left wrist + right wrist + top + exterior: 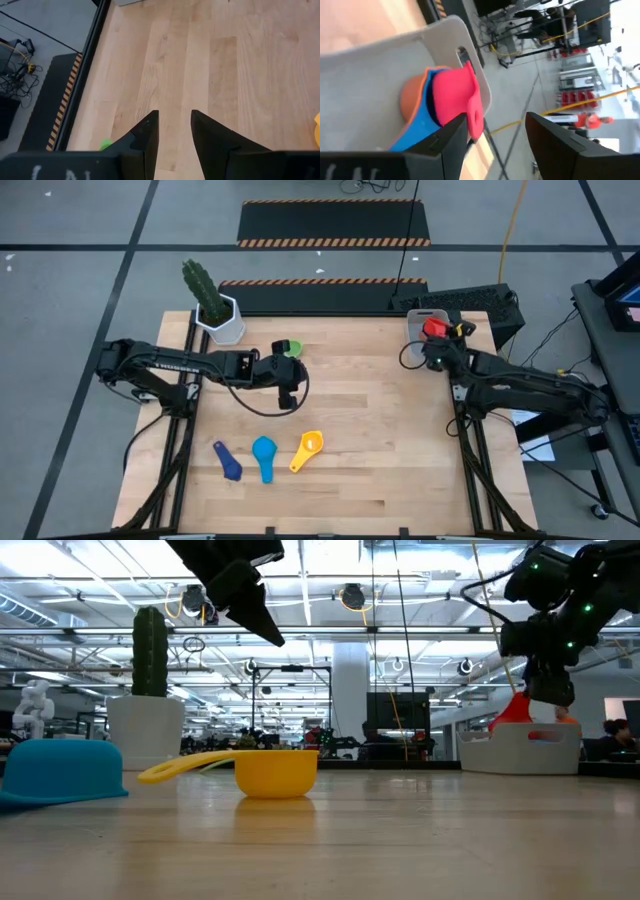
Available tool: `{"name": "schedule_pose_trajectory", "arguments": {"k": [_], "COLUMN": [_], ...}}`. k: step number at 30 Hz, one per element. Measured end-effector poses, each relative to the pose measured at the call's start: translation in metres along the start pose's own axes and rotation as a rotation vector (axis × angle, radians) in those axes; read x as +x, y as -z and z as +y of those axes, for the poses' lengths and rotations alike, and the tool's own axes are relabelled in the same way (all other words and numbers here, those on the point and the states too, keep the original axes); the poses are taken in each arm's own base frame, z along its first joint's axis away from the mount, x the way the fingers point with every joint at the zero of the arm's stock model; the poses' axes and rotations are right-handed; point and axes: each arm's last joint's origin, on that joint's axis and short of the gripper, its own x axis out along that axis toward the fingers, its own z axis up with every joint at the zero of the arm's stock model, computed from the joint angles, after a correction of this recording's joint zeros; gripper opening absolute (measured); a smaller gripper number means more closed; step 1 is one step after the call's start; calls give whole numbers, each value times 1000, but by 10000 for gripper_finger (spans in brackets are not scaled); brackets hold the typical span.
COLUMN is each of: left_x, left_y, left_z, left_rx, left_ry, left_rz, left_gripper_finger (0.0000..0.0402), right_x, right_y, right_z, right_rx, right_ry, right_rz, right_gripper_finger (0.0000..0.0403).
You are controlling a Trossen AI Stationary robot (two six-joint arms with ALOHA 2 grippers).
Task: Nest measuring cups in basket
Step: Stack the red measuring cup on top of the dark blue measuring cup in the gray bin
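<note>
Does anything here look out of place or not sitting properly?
Yes. In the basket, the red cup lies tilted on a blue cup and an orange cup, not nested flat. The right gripper is beside it, jaws open.

Left gripper (289, 395) at table centre-left, fingers parted, empty. Right gripper (433, 356) at 1 o'clock, fingers spread.

The whole table (330, 430) is seen from straight above in the high view. In the low view it is seen from board height, facing the room behind. The yellow cup (308, 450) (close to the low camera) is shared by both. Bare boards are seen close up by the left wrist view, and the basket (380, 70) by the right.
</note>
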Motion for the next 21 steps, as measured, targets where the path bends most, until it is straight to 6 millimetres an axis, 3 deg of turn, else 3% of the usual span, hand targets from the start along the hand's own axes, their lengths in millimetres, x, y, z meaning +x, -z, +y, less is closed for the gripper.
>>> {"name": "schedule_pose_trajectory", "arguments": {"k": [21], "left_x": [0], "left_y": [0], "left_z": [0], "left_rx": [-28], "left_ry": [0], "left_rz": [0], "left_gripper_finger": [118], "right_x": [-12], "right_y": [-4], "right_z": [-24], "right_rx": [181], "right_ry": [37], "right_rz": [-13], "right_gripper_finger": [194]}}
